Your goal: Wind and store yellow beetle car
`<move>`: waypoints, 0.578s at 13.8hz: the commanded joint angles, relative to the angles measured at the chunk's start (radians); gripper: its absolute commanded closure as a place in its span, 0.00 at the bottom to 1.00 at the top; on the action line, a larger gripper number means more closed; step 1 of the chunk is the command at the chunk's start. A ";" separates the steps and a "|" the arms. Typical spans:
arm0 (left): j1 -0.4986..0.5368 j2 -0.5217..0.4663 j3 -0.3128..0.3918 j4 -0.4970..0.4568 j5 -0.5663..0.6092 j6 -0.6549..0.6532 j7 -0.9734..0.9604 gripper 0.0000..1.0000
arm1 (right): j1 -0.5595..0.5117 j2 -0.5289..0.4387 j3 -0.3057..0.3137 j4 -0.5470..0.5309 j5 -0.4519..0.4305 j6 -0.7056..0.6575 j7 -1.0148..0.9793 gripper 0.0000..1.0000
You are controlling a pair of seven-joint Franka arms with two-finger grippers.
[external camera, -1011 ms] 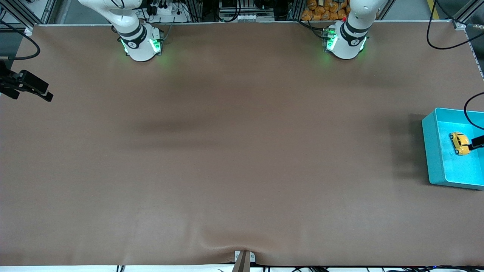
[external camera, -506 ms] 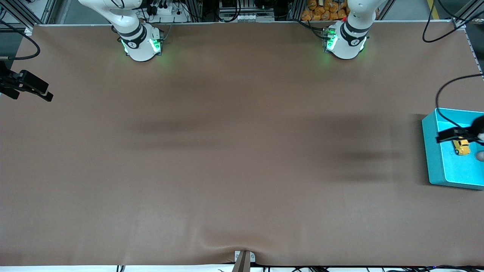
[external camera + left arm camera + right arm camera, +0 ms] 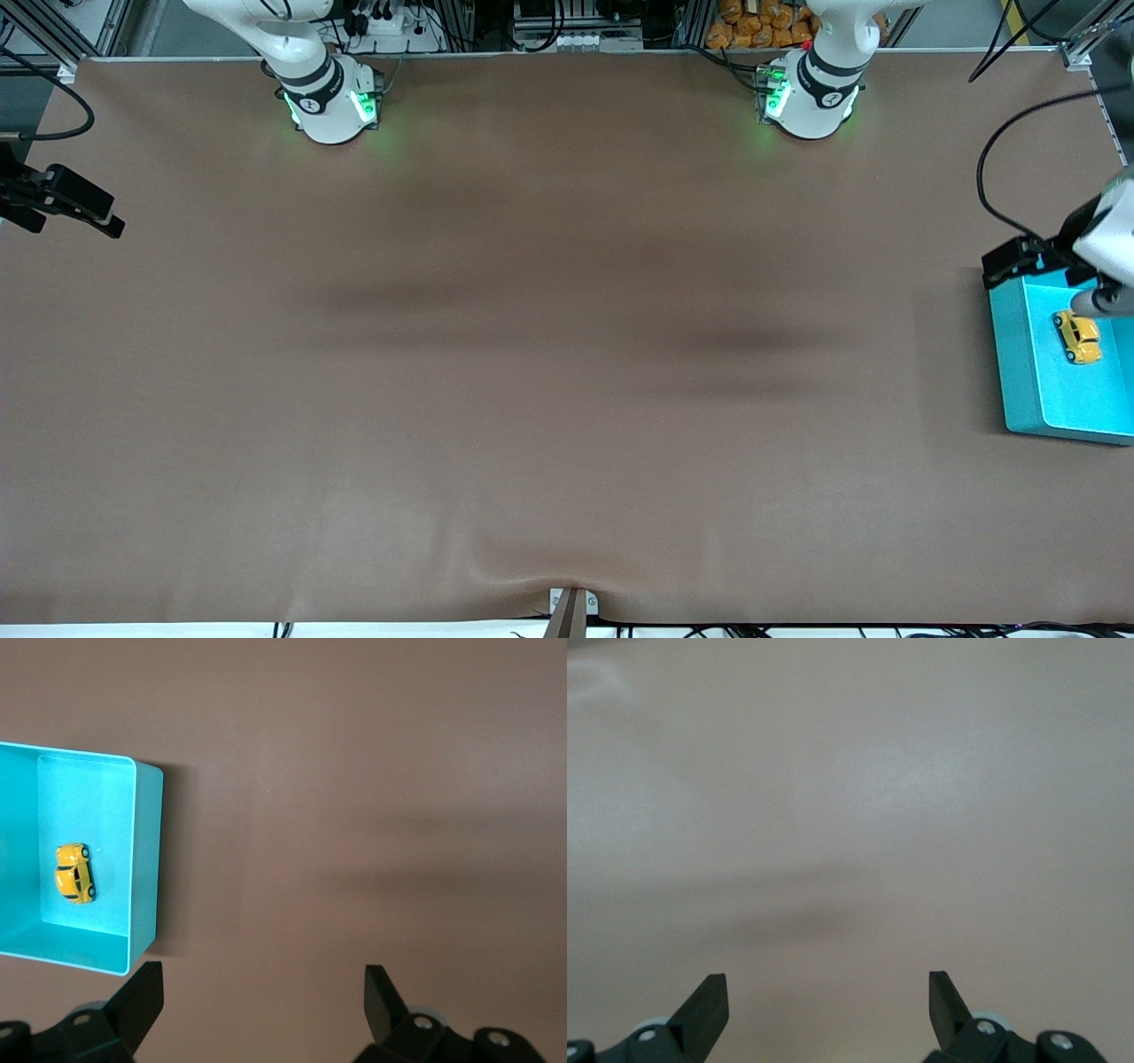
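A wide brown table [image 3: 532, 354] fills the room's middle, with two white arm bases along its top edge, one at about eleven o'clock and one at about one o'clock from the table's centre in the front view. Cables and metal framing crowd the edge by the bases.

There is one bin [image 3: 1019, 354] and one car [image 3: 1077, 337]. The teal bin sits at three o'clock, at the left arm's end of the table, partly cut off by the front view's edge. The yellow car lies on the bin's floor, alone in there, touching no wall that I can see. From the left wrist view the bin [image 3: 146, 868] shows its floor and walls, with the car [image 3: 74, 873] resting on its wheels, clear of the walls.

The left gripper [image 3: 257, 1005] is up in the air over the table just beside the bin, its fingers [image 3: 142, 997] spread wide with nothing between them.

The right gripper [image 3: 824, 1005] waits over bare table at the right arm's end, at about nine o'clock, its fingers [image 3: 709, 997] also spread wide and holding nothing.
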 commanded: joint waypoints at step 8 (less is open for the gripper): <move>-0.126 -0.091 0.106 0.019 -0.050 -0.160 0.003 0.00 | -0.023 0.004 0.013 0.017 -0.005 -0.006 -0.011 0.00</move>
